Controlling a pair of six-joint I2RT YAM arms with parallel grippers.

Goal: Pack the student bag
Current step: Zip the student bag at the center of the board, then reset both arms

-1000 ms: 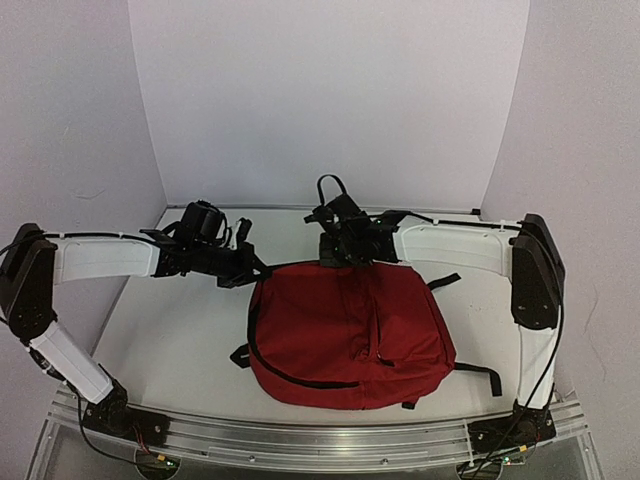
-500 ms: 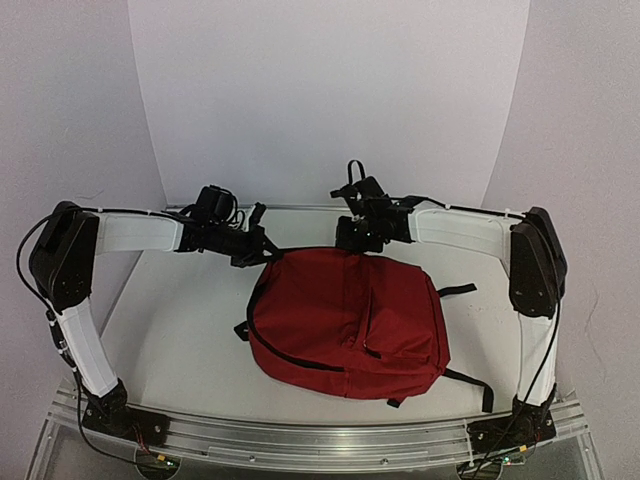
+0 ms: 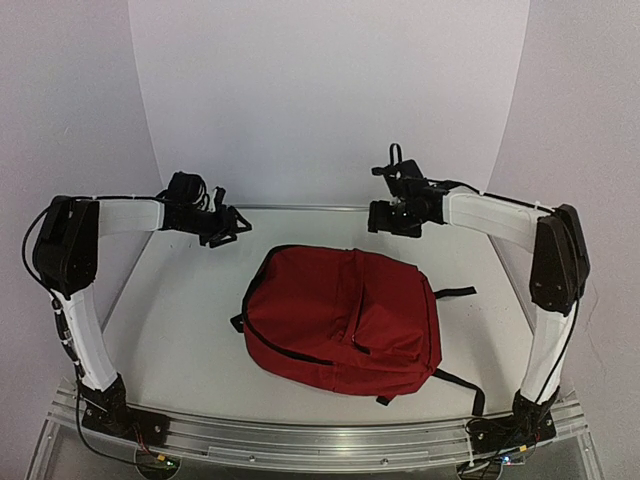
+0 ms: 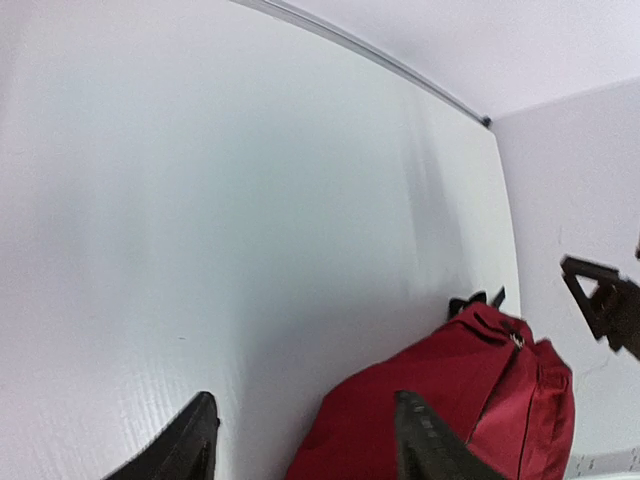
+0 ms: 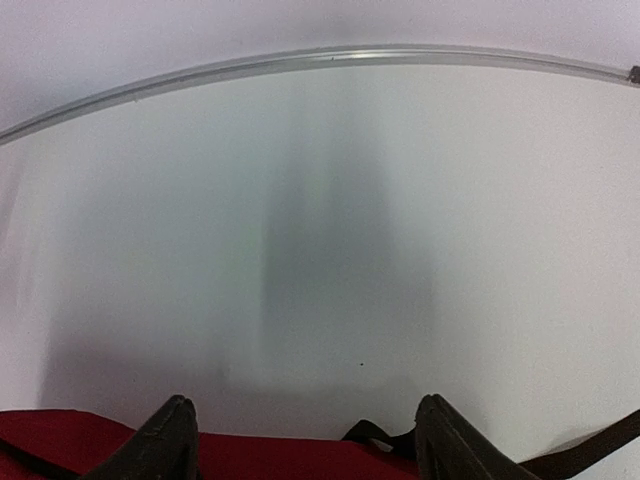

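The student bag [image 3: 340,318], dark red with black zippers and straps, lies flat in the middle of the white table. My left gripper [image 3: 229,226] hangs open above the table, off the bag's far left corner and apart from it. My right gripper [image 3: 384,217] hangs open just beyond the bag's far edge. In the left wrist view the left gripper [image 4: 304,402] holds nothing, with the bag [image 4: 500,390] at lower right. In the right wrist view the right gripper [image 5: 305,400] is empty, and the bag's top edge [image 5: 280,455] shows below it.
Black straps [image 3: 455,292] trail from the bag's right side onto the table, one [image 3: 462,386] near the front. A metal rail [image 3: 300,437] runs along the near edge. White walls close the back and both sides of the table [image 3: 170,320].
Both grippers went from shut to open and let go of the bag's top. The arms rose and drew apart toward the back corners. The bag settled flat on the table.
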